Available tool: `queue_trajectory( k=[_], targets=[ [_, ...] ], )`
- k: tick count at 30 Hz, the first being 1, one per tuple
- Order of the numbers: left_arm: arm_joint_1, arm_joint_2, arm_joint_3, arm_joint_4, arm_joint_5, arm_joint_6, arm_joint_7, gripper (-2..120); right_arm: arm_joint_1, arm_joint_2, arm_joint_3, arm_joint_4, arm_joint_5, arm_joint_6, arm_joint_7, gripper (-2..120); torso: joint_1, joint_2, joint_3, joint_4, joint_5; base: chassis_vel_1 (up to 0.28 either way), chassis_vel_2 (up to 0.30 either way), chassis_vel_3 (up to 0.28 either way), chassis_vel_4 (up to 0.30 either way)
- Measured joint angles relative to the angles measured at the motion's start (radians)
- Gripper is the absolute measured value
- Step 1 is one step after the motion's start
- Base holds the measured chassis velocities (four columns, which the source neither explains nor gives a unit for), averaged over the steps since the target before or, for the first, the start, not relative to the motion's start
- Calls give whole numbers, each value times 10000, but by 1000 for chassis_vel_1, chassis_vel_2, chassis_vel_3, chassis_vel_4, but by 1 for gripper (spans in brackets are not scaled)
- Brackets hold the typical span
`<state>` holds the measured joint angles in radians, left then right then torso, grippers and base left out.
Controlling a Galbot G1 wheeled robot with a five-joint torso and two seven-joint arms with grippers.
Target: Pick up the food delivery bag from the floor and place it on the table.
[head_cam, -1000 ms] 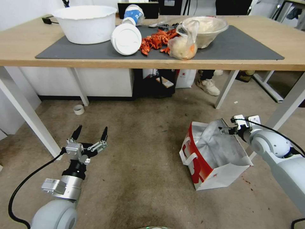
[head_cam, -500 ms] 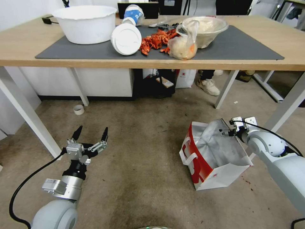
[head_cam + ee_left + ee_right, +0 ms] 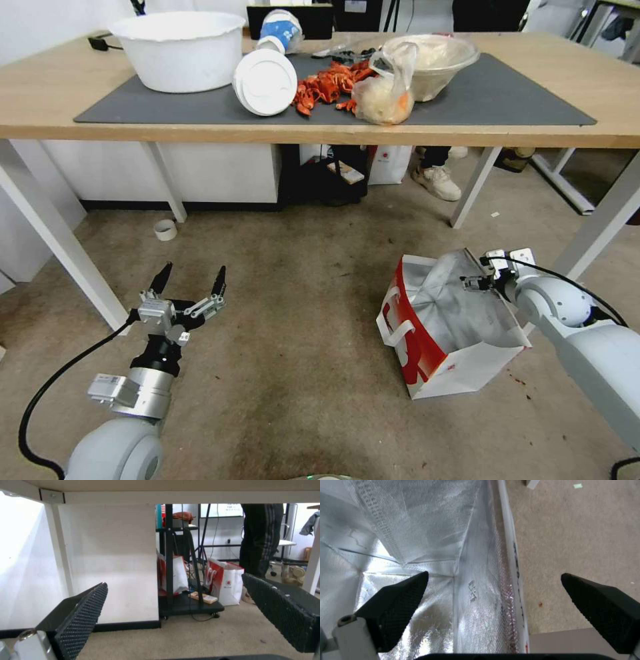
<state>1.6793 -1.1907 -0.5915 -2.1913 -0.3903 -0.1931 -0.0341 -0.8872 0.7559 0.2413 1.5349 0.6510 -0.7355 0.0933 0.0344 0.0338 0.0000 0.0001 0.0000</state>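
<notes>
My right gripper (image 3: 475, 283) has crept slightly left and down onto the far top edge of the one food delivery bag (image 3: 445, 333), which hasn't moved: it stands on the carpet by the table (image 3: 40, 93) leg. Fingers spread wide, straddling the bag's wall, one finger (image 3: 395, 605) inside the foil lining, one over carpet, gripping nothing. My left gripper (image 3: 190, 281) hangs low over carpet, well apart, two fingers wide, empty.
</notes>
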Motion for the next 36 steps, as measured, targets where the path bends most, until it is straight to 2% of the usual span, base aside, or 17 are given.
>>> queue_trajectory(
  k=[32,36],
  targets=[
    [-33,4,-62,8,5,-27,-40,100,215,167,-452,-783,62,2,-22,100,0,0,0,0,0,0,0,0,0],
    [-36,14,-63,16,4,-28,-52,100,218,167,-494,-815,150,1,16,91,0,0,0,0,-1,0,0,0,0]
  ],
)
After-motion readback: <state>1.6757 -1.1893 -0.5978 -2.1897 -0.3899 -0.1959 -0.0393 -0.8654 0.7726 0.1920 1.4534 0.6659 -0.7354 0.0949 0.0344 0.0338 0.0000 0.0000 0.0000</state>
